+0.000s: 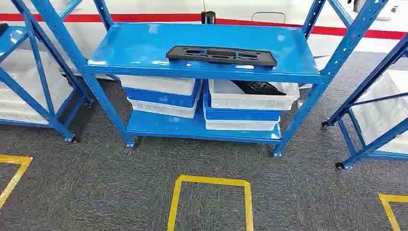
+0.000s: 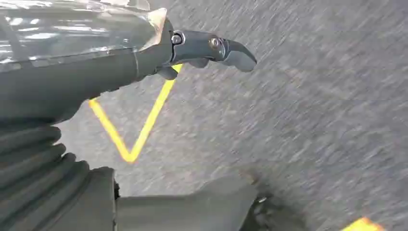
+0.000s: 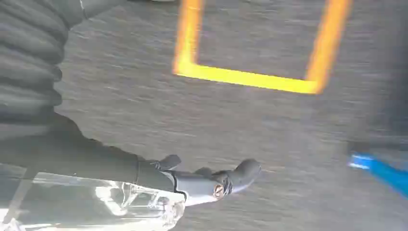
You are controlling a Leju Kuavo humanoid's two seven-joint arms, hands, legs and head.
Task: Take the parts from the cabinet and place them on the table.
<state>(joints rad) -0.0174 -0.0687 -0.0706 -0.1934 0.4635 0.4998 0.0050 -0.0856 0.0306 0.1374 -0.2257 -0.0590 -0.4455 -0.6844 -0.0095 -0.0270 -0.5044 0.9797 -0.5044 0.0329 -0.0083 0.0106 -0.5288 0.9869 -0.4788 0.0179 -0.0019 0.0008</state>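
A long flat black part (image 1: 221, 55) lies on the top shelf of the blue cabinet (image 1: 144, 45) straight ahead. A second dark part (image 1: 257, 87) rests in the upper white bin (image 1: 250, 100) on the lower right. My left hand (image 2: 120, 62) hangs over the grey carpet, its fingers (image 2: 216, 48) well apart from the thumb (image 2: 202, 204), holding nothing. Over the carpet too, my right hand (image 3: 144, 173) has its fingers (image 3: 226, 179) stretched out and nothing in them. Both hands are far from the cabinet.
Stacked white and blue bins (image 1: 161, 96) fill the lower shelf. More blue racks stand at the left (image 1: 33, 72) and right (image 1: 375, 106). Yellow tape squares (image 1: 211, 182) mark the carpet in front of the cabinet.
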